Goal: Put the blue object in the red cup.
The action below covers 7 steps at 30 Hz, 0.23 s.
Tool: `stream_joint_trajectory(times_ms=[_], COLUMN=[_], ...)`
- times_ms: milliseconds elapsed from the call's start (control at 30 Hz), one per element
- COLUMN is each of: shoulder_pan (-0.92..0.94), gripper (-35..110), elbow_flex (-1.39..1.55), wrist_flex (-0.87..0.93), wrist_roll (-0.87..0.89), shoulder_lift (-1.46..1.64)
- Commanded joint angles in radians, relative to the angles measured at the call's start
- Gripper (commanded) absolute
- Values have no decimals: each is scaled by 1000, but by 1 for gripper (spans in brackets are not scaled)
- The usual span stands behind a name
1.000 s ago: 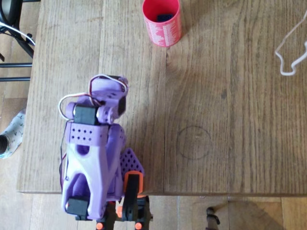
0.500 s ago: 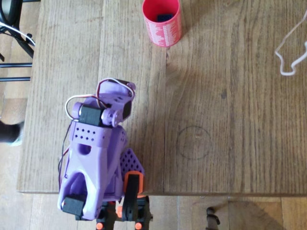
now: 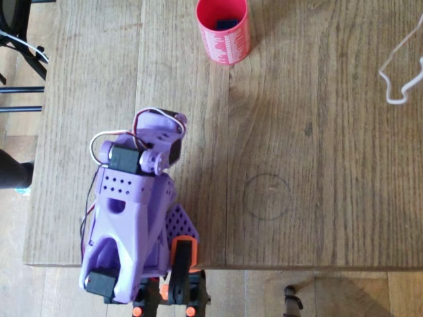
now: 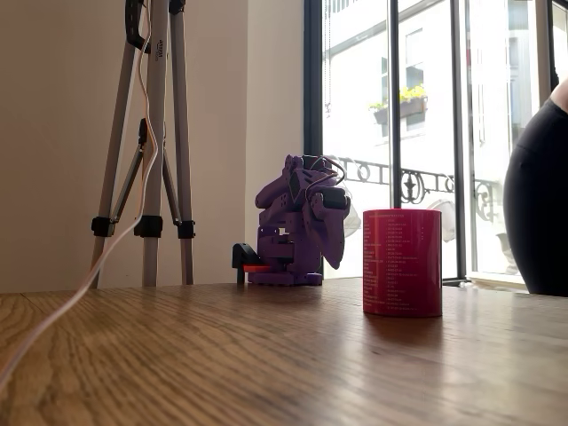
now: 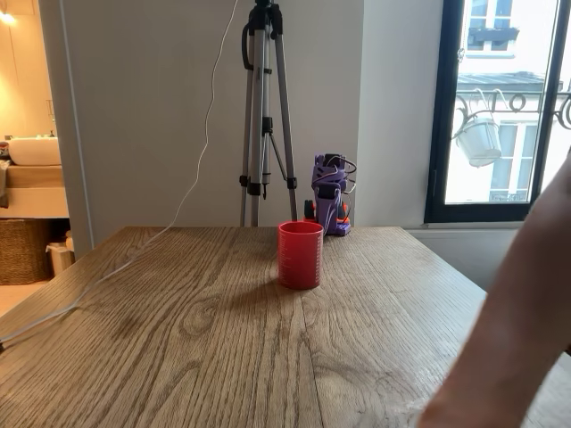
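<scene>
No change: blue object (image 3: 227,24) in red cup (image 3: 223,30).

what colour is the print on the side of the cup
White, in fine rows on the red cup, clearest in the overhead view.

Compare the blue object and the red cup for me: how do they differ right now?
The blue object is far smaller than the red cup. The blue object lies inside as a dark blue patch; the red cup stands upright on the table, holding it. The red cup carries fine white print; no print can be made out on the blue object. Both sit out on the table in front of the folded arm.
</scene>
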Motion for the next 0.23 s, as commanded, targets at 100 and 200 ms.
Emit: stream_joint_trajectory(times_ms=[100, 200], shoulder_pan=[5, 5], gripper=[1, 1], elbow_flex=[-15, -15], wrist_flex=[-14, -14], wrist_roll=[0, 0], shoulder_lift=[-5, -5])
